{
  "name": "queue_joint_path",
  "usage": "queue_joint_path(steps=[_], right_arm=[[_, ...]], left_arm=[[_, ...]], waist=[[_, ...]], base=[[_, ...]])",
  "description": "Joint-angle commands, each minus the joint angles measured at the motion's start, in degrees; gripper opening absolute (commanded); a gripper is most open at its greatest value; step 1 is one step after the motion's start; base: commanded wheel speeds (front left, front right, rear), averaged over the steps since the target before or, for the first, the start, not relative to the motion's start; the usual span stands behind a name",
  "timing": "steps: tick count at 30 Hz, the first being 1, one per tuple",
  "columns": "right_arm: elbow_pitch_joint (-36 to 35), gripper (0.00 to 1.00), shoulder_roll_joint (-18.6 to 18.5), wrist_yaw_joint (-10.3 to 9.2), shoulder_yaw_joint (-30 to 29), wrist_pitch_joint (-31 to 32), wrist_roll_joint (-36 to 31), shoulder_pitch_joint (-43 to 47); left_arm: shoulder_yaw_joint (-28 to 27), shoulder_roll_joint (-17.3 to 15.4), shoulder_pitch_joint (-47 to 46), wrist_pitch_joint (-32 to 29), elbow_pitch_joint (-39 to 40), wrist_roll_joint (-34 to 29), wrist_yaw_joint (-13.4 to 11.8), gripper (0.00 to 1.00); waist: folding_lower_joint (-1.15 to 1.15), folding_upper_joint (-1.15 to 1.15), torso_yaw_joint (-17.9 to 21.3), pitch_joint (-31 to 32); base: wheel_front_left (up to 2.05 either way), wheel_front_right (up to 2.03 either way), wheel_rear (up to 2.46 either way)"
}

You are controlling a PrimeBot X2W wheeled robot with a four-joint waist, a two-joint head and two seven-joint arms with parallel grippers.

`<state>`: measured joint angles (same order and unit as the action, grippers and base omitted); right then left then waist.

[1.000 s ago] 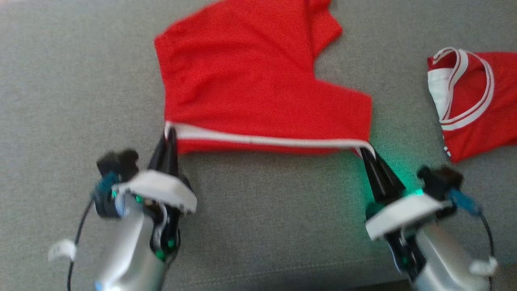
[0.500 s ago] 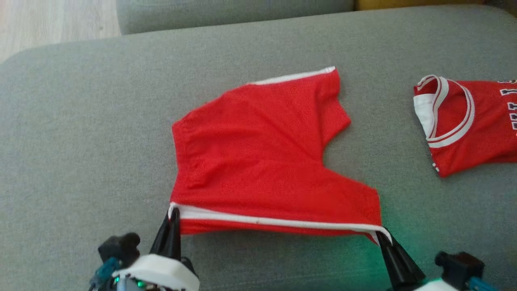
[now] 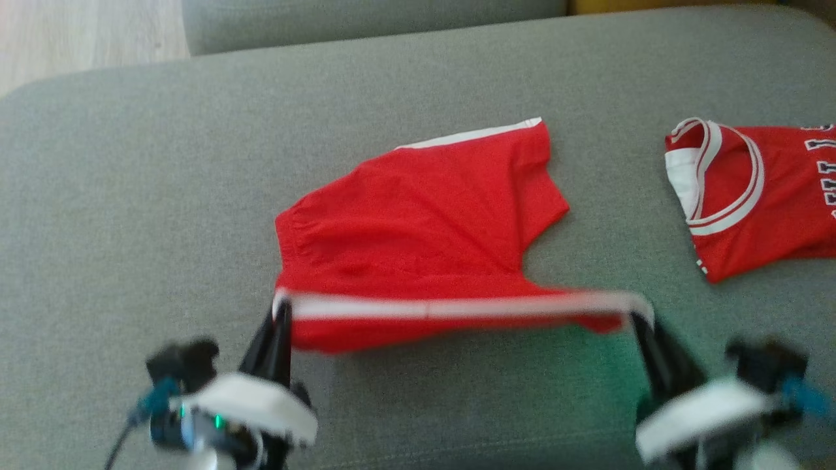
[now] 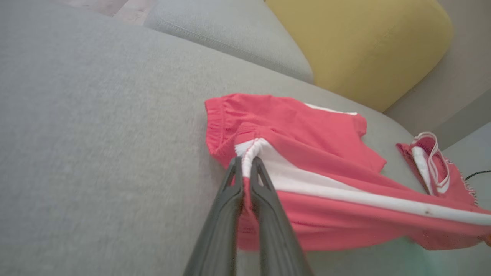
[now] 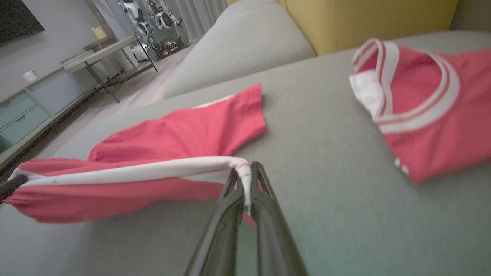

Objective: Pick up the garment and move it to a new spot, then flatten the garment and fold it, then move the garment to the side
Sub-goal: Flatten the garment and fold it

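The red shorts [image 3: 418,209] are lying near the middle of a grey sofa seat [image 3: 130,215]. Their far part is resting flat on the fabric, while their near edge, the one carrying a white stripe [image 3: 457,307], is being held up off the seat.

The left fingers [image 3: 279,326] are pointing in from 7 o'clock in the head view. They are pinching tight on the stripe's left end, at the corner beside the gathered waistband. In the left wrist view the white cloth is sitting squeezed between the two tips.

The right fingers [image 3: 646,333] are pointing in from 5 o'clock and are clamping just as tightly on the stripe's right end. In the right wrist view the white edge is folding over the tips.

Between the two grips the stripe is running almost straight and taut from 9 o'clock to 3 o'clock. A flap of red cloth is hanging below it toward the seat. The head view is blurring around the stripe and both wrists.

A red jersey [image 3: 757,209] with a white-trimmed neck is lying at 3 o'clock of the shorts, well apart from them. A grey cushion [image 3: 366,16] is sitting beyond the seat at 12 o'clock. A yellow cushion [image 4: 364,46] is showing at 1 o'clock in the left wrist view. Pale wooden floor [image 3: 78,32] is showing in the 11 o'clock corner of the head view.
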<state>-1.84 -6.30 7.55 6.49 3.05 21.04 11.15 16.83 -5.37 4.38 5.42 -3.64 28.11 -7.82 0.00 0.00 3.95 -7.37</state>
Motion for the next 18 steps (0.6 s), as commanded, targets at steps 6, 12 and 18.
queue_joint_path(steps=[6,12,18], right_arm=[[5.4,0.00,-5.1,-0.06,3.5,-0.5,1.9,-19.0],[16.6,0.00,-9.1,-0.06,9.0,-0.4,5.0,-34.3],[27.8,0.00,-11.4,-0.06,15.4,-2.0,8.8,-46.1]], left_arm=[[-3.7,-0.9,-10.6,-1.9,0.2,2.3,0.9,0.00],[-3.2,-0.1,-19.7,-3.3,-4.5,4.2,3.2,0.00],[-2.0,0.9,-28.6,-4.0,-12.4,5.2,4.8,0.00]], waist=[[0.00,0.00,-0.8,-3.8],[0.00,0.00,-4.2,-8.4],[0.00,0.00,-6.3,-11.8]], base=[[0.00,0.00,0.00],[0.00,0.00,0.00],[0.00,0.00,0.00]])
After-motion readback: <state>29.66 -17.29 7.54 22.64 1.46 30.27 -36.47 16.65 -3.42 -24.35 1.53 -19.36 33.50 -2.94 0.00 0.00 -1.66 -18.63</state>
